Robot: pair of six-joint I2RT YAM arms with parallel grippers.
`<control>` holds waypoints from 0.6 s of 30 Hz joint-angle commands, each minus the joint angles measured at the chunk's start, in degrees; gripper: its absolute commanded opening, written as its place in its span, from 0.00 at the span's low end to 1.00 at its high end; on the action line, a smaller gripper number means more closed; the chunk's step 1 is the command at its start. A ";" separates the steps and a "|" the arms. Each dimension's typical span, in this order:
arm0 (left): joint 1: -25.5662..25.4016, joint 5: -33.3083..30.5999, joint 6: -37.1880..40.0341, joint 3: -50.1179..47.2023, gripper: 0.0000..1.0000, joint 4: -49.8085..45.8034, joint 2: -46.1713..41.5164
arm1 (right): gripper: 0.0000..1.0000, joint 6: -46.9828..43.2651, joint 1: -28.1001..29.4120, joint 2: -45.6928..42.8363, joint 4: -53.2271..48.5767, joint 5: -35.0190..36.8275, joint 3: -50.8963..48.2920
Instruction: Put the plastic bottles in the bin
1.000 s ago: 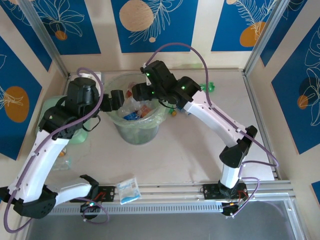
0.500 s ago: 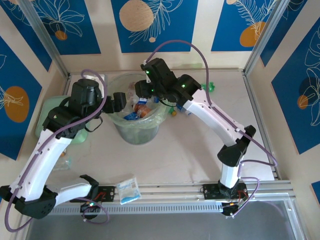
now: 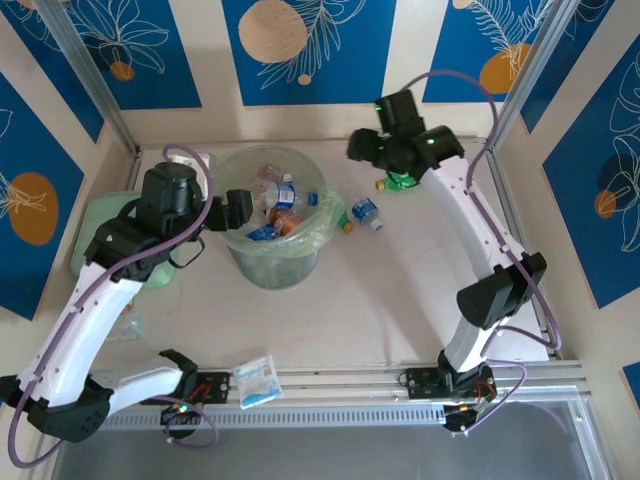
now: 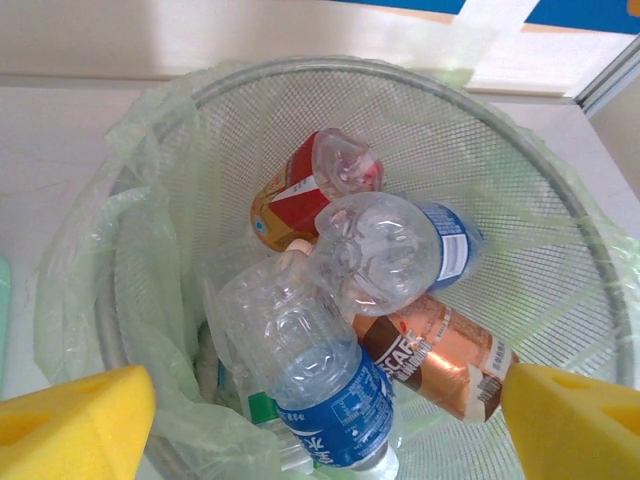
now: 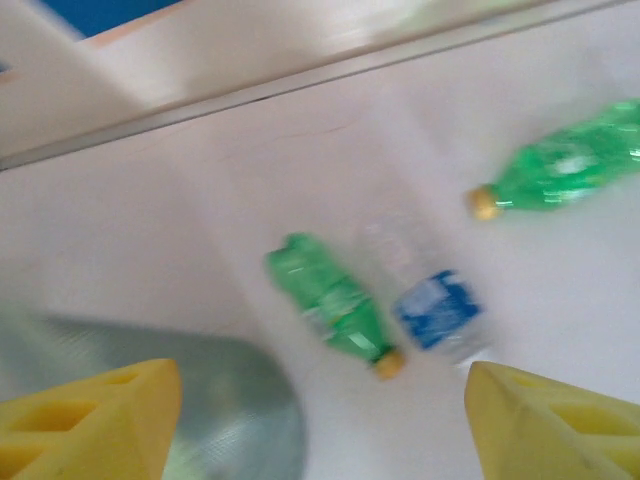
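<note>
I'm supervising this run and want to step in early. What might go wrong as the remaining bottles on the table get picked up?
1. The green bottle and the blue-labelled bottle lie close together below the open right gripper. Closing on one may send the other rolling away.
2. The open left gripper hangs over the bin. The right gripper bringing a bottle there may strike it.
</note>
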 commanded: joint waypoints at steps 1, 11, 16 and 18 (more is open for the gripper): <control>0.49 2.95 1.53 1.15 0.89 -1.06 -1.93 | 0.82 3.99 -4.51 2.12 -0.33 -1.52 -3.28; 0.49 10.00 2.20 -1.97 0.89 2.00 -4.05 | 0.89 11.56 -7.98 24.29 -7.08 12.16 13.63; 0.49 11.00 3.24 -2.71 0.89 2.53 -3.62 | 0.90 16.72 -10.00 36.15 -15.76 13.99 27.46; 0.49 11.75 3.71 -2.71 0.89 2.79 -3.61 | 0.90 18.64 -11.22 38.96 -17.20 13.19 30.09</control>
